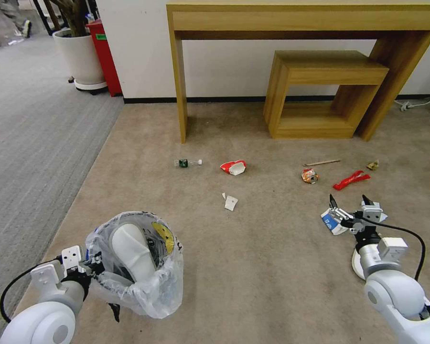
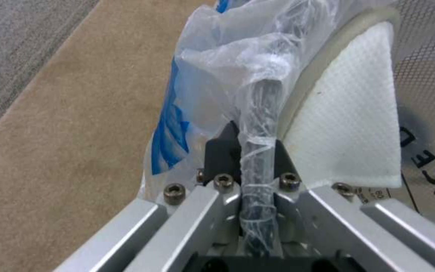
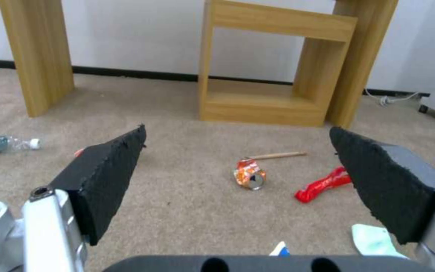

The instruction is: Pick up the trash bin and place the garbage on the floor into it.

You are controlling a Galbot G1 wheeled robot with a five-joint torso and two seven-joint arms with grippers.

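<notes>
A beige carpet floor (image 1: pixel 253 258) fills the scene, with a grey ribbed carpet (image 1: pixel 28 138) along its left side and a white wall at the far end. Against that wall stands a tall wooden desk (image 1: pixel 301 19), and a smaller wooden stool (image 1: pixel 320 91) is tucked under its right half. At the near left the trash bin (image 1: pixel 138 263), lined with a crinkled clear bag, is held off to the side of the left gripper (image 1: pixel 93 265), whose fingers are clamped on the bin's bagged rim (image 2: pixel 260 151). 1 white slipper (image 1: pixel 131 251) stands inside the bin, pressed against the wall by the rim. At the near right the right gripper (image 1: pixel 349 203) is held well above the carpet with its 2 black pads (image 3: pixel 102 181) spread wide apart and holding nothing. A blue and white carton (image 1: pixel 332 220) lies just beside its left fingertip, and part of another white slipper (image 1: pixel 356 263) shows under that arm. Farther out on the right lie a red wrapper (image 1: pixel 351 180), an orange crushed can (image 1: pixel 310 176), a wooden stick (image 1: pixel 321 163) and a small crumpled scrap (image 1: pixel 373 165). Near the middle lie a red and white paper cup (image 1: pixel 233 166), a white tissue (image 1: pixel 230 202) nearer than it, and a tiny bottle (image 1: pixel 188 163) to the cup's left.
</notes>
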